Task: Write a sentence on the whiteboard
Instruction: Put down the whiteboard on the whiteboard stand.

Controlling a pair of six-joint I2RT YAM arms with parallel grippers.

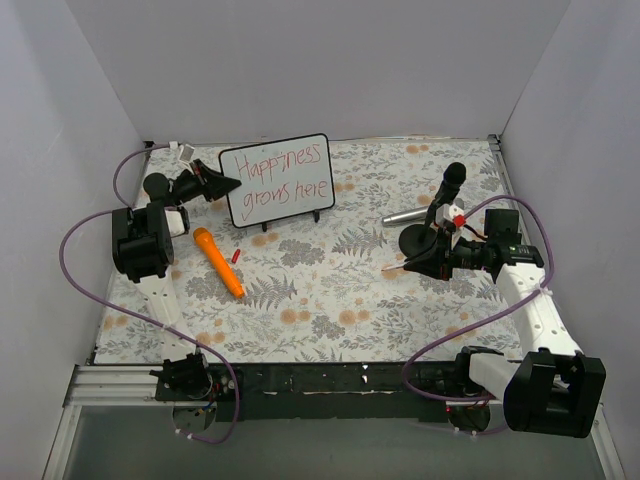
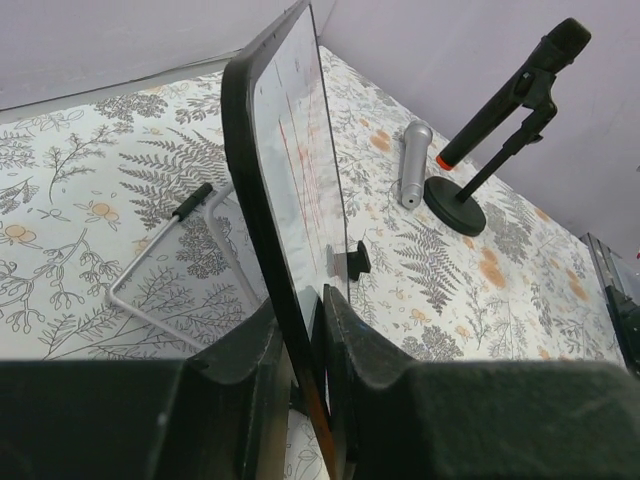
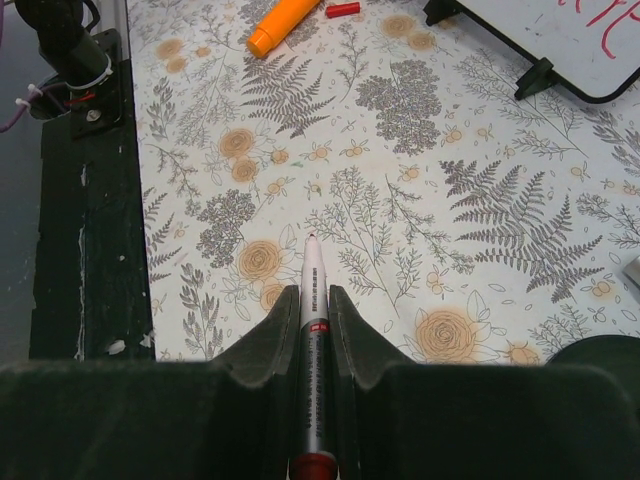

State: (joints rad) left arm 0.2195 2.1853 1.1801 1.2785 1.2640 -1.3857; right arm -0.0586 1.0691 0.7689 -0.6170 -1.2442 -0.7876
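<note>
The whiteboard (image 1: 277,180) stands tilted on its wire stand at the back left, with the sentence (image 1: 283,172) "Happiness grows here" in red on two lines. My left gripper (image 1: 228,184) is shut on the board's left edge; in the left wrist view the black-framed whiteboard (image 2: 285,190) runs edge-on between my fingers (image 2: 352,345). My right gripper (image 1: 408,262) is at the right, shut on an uncapped white marker (image 3: 312,300) whose tip points out over the floral cloth. A corner of the whiteboard (image 3: 560,45) shows in the right wrist view.
An orange marker-like object (image 1: 218,261) and a small red cap (image 1: 236,255) lie left of centre. A black microphone on a stand (image 1: 440,200) and a silver cylinder (image 1: 407,216) are at the back right. The white-grey wire stand (image 2: 170,270) has black feet.
</note>
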